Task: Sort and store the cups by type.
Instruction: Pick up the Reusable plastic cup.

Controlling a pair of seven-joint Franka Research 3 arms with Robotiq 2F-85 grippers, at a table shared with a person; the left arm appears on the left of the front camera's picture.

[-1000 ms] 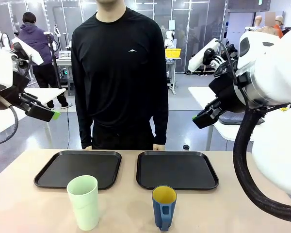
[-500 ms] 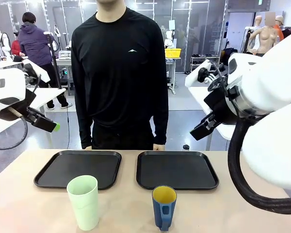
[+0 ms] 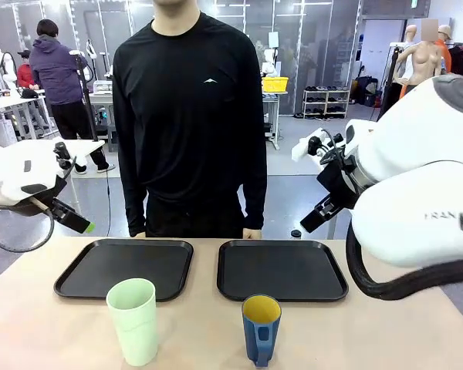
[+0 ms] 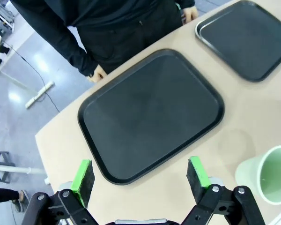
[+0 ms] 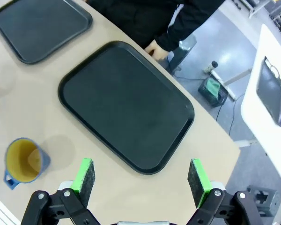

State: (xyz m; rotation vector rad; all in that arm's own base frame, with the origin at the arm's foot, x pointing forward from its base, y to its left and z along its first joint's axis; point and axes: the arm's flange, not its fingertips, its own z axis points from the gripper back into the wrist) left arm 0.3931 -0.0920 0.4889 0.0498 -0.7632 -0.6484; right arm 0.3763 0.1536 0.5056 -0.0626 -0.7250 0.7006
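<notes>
Both arms have dropped since a second ago. Left tool (image 3: 79, 224) now sits lower at 9 o'clock in the front view, right tool (image 3: 312, 222) lower at 3 o'clock. Cups unmoved.

Both tools are spread wide, holding nothing, up off the desk (image 3: 386, 331).

- **Left wrist view:** left tray (image 4: 150, 112) at 12, mint tumbler (image 4: 266, 174) at 4 o'clock of the tool.
- **Right wrist view:** right tray (image 5: 126, 103) at 12, blue mug (image 5: 22, 161) at 9 o'clock.

Progress, as I read it, is nil. Both cups stand upright near the robot's edge of the desk, each just short of a tray, and both trays are bare. Left to do: two picks and two places, one type per tray.

Person (image 3: 189, 116) stands at 12 behind the trays, hands at the far desk edge, touching nothing. Nothing blocks either approach. Cups are well apart, and the mug handle faces the robot's side.
</notes>
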